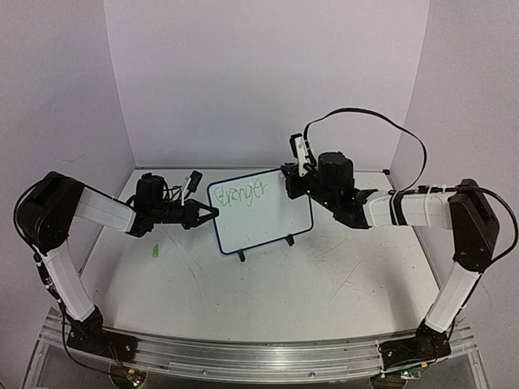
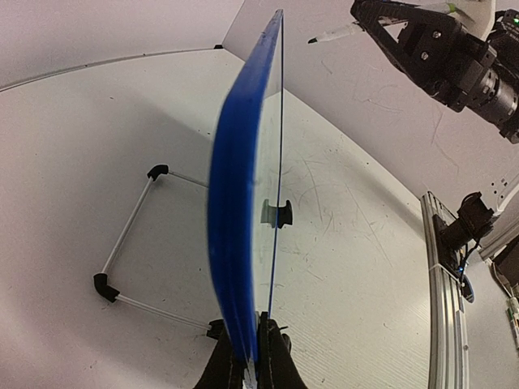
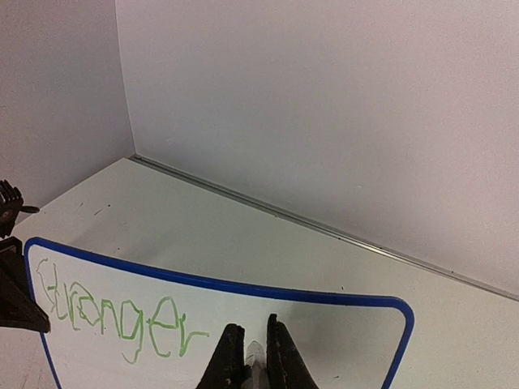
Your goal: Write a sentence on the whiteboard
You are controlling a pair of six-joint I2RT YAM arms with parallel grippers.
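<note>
- The whiteboard [image 1: 268,223] stood upright near the middle of the table [image 1: 324,284], resting on two black clip feet [image 1: 241,258] with its face turned toward the arms.
- The green lettering [image 1: 243,195] ran along the upper left of the board as a single word, readable as "Stranger". The rest of the white face was bare.
- The left fingers [image 2: 280,365] were closed on the board's left edge, pinching the blue frame [image 2: 235,203] about midway up. From that wrist the board showed edge-on.
- The right fingers [image 3: 229,361] were closed on a slim white pen [image 2: 336,32], held near the board's upper right corner. In the left wrist view the dark tip pointed at the writing face with a small gap showing — touching could not be confirmed.
- Behind the board a thin wire stand [image 2: 130,235] with black corner pieces lay flat on the table, joined to the board's foot.
- A small green cap [image 1: 154,253] lay on the table to the left, below the left arm and well apart from the board.
- The right arm's black cable [image 1: 389,121] looped up over its wrist — clear of the board.
- An aluminium rail [image 1: 259,352] ran along the near edge, carrying both arm bases.
- The tabletop was scuffed with fine grey scratches around the board's feet.
</note>
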